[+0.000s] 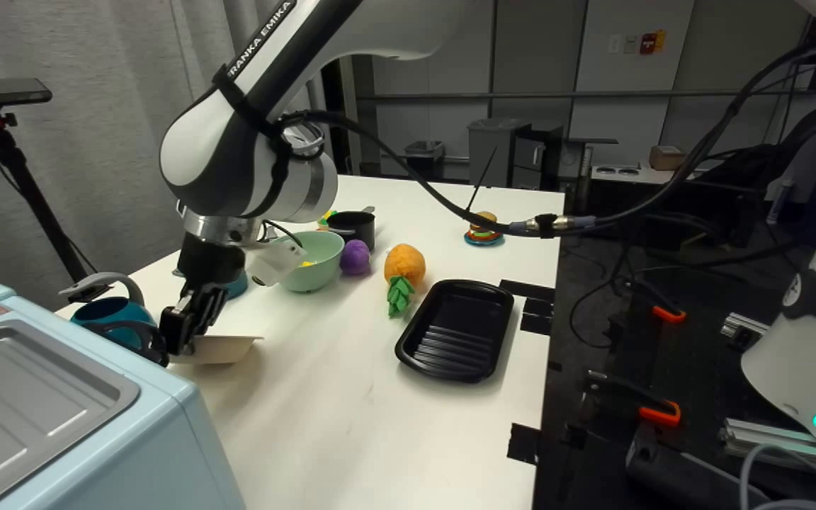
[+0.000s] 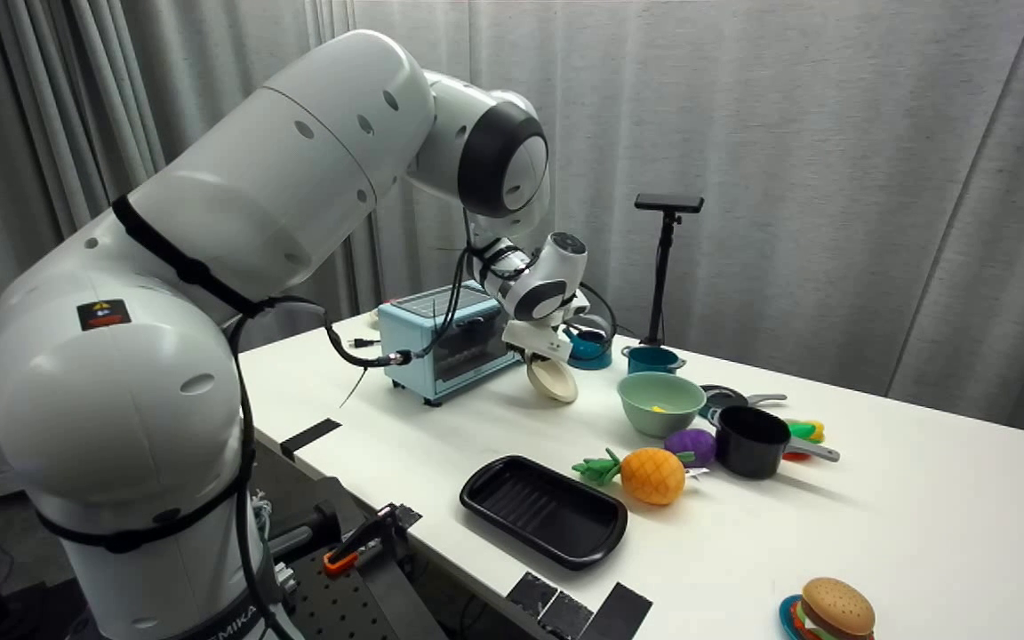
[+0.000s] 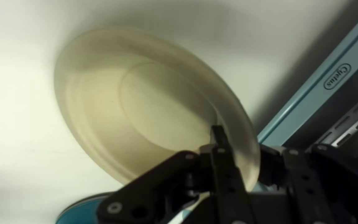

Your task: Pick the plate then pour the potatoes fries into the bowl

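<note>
The cream plate [image 3: 166, 102] shows in the wrist view, tilted, and its inside looks empty. It also shows in both exterior views [image 1: 227, 350] [image 2: 553, 380]. My gripper [image 3: 244, 152] is shut on its rim, one finger inside the plate and one outside. In the exterior views, the gripper [image 1: 183, 346] holds the plate low over the table beside the toaster oven; whether the plate's lower edge touches the table I cannot tell. The mint-green bowl [image 2: 654, 391] stands upright on the table, also seen here [image 1: 323, 262]. Bright yellow fries [image 2: 658, 409] show inside the bowl, partly hidden by its wall.
The light-blue toaster oven [image 2: 410, 342] stands close to the gripper. A teal kettle [image 1: 114, 312] is beside the hand. A teal cup [image 2: 652, 360], purple toy [image 2: 690, 444] and black pot [image 2: 750, 444] are near the bowl. A pineapple toy [image 2: 652, 476] and black tray [image 2: 512, 524] lie nearer the base.
</note>
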